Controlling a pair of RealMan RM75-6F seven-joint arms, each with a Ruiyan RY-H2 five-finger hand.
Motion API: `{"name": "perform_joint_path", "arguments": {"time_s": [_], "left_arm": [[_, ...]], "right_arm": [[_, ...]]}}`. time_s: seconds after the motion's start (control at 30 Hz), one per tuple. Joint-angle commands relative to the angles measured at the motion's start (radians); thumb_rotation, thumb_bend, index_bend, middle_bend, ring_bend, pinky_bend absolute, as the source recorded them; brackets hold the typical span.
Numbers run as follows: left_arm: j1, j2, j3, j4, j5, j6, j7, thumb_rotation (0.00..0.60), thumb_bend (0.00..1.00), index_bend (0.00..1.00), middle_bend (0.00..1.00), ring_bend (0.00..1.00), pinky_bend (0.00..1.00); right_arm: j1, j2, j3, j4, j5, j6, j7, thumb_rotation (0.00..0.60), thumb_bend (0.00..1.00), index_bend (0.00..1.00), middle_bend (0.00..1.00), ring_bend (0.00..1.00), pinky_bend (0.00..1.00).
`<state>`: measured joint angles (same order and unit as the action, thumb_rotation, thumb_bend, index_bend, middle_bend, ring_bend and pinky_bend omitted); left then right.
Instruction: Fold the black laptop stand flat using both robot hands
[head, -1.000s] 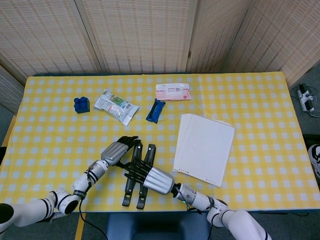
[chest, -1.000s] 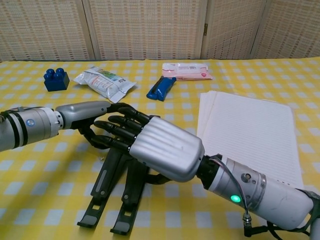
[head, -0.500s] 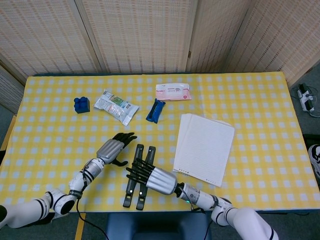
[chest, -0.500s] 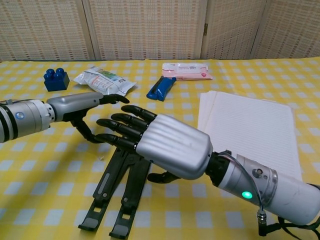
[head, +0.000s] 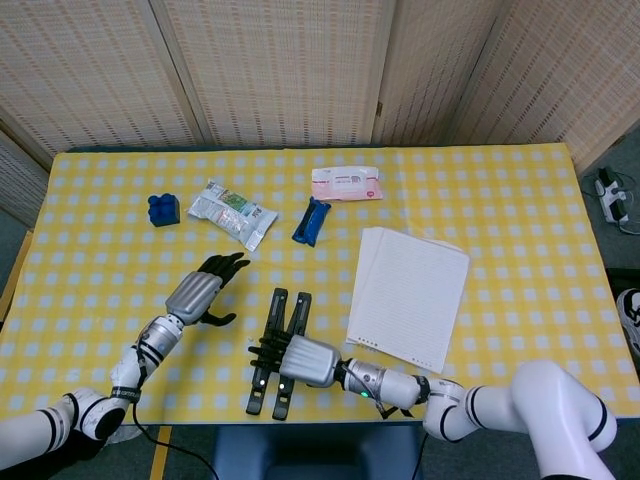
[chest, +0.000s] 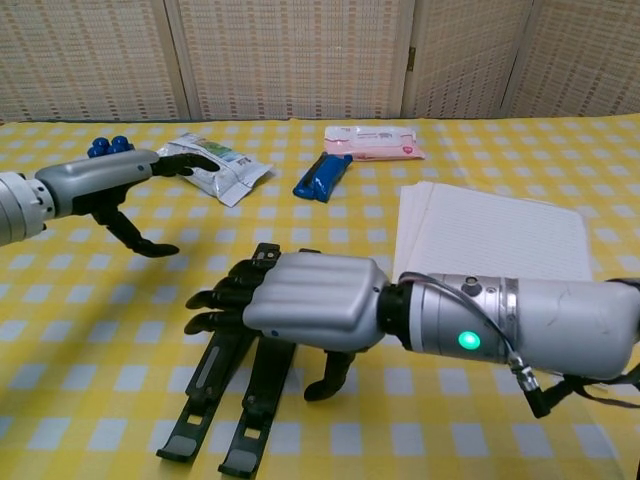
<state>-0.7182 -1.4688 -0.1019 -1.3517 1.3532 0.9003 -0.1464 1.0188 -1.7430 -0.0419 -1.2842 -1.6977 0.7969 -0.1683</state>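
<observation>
The black laptop stand (head: 299, 307) lies low on the yellow checked cloth near the front edge, its two bars side by side and pointing at me (chest: 262, 390). My right hand (head: 299, 360) is palm down across the middle of the stand (chest: 305, 305). Its dark fingers reach left over the bars and its thumb points down at the stand's right side. I cannot tell if it presses on the stand. My left hand (head: 200, 293) is off to the left, apart from the stand, holding nothing, with fingers spread (chest: 118, 180).
A sheet stack of lined paper (head: 408, 296) lies right of the stand. Further back are a blue brick (head: 163, 209), a crinkled snack packet (head: 232, 212), a blue object (head: 311, 221) and a pink wipes pack (head: 346, 184). The table's front edge is close in front of the stand.
My left hand has drawn away from the stand to the left and further back. My right hand has dropped lower over the stand and slid nearer the front edge.
</observation>
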Motion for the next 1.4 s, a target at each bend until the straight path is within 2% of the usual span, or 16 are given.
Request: {"name": "perform_joint_path", "arguments": {"time_s": [0.03, 0.43, 0.6, 0.7, 0.97, 1.3, 1.4], "left_arm": [[0.006, 0.006, 0.001, -0.003, -0.001, 0.005, -0.008, 0.6, 0.3, 0.03, 0.0, 0.0, 0.0], [0.024, 0.02, 0.003, 0.004, 0.007, 0.017, -0.044, 0.6, 0.3, 0.03, 0.0, 0.0, 0.0], [0.028, 0.021, 0.004, 0.004, 0.011, 0.022, -0.051, 0.6, 0.3, 0.03, 0.0, 0.0, 0.0], [0.03, 0.021, 0.004, 0.005, 0.013, 0.023, -0.053, 0.6, 0.3, 0.03, 0.0, 0.0, 0.0], [0.036, 0.019, 0.005, 0.009, 0.014, 0.025, -0.06, 0.6, 0.3, 0.03, 0.0, 0.0, 0.0], [0.038, 0.021, 0.003, 0.005, 0.019, 0.029, -0.059, 0.6, 0.3, 0.02, 0.0, 0.0, 0.0], [0.037, 0.023, 0.001, -0.001, 0.017, 0.029, -0.054, 0.6, 0.3, 0.02, 0.0, 0.0, 0.0]], "right_arm": [[0.095, 0.073, 0.081, -0.098, 0.139, -0.178, -0.117, 0.6, 0.22, 0.0, 0.03, 0.01, 0.0], [0.173, 0.034, 0.132, -0.064, 0.273, -0.329, -0.17, 0.6, 0.22, 0.0, 0.04, 0.0, 0.0], [0.188, 0.02, 0.137, -0.051, 0.306, -0.337, -0.194, 0.6, 0.26, 0.01, 0.11, 0.03, 0.0], [0.187, 0.01, 0.134, -0.042, 0.31, -0.321, -0.2, 0.6, 0.26, 0.09, 0.19, 0.06, 0.0], [0.182, -0.007, 0.124, -0.016, 0.288, -0.281, -0.181, 0.6, 0.27, 0.25, 0.31, 0.13, 0.01], [0.163, -0.014, 0.108, 0.005, 0.223, -0.204, -0.131, 0.6, 0.31, 0.41, 0.46, 0.25, 0.06], [0.162, -0.008, 0.104, 0.005, 0.214, -0.198, -0.118, 0.6, 0.31, 0.42, 0.46, 0.26, 0.06]]}}
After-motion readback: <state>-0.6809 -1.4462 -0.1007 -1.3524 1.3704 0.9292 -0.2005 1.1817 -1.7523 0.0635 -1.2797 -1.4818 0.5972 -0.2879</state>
